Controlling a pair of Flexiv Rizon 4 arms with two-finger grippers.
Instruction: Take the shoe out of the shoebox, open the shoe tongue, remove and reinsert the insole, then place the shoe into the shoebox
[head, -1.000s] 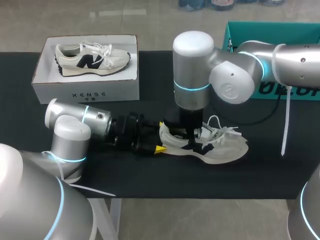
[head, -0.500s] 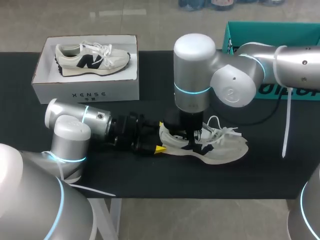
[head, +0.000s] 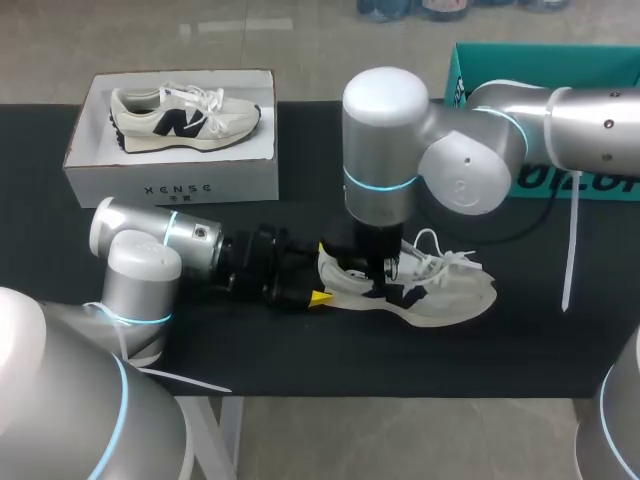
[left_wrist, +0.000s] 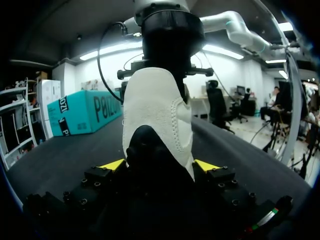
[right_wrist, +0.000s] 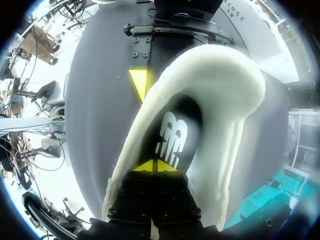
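While left end effector (left_wrist: 159, 165) clamps shoe (head: 450, 295), right one (right_wrist: 155, 166) touches insole (right_wrist: 172, 132).

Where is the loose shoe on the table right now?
In the head view the shoe lies at the table's front middle, heel between the left gripper's fingers, right gripper down in its opening.

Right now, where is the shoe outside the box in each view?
Head view: shoe on the table, under the right arm.
Left wrist view: its heel between the left claw's tips.
Right wrist view: its opening directly under the right claw.
Shared landmark: the teal box.
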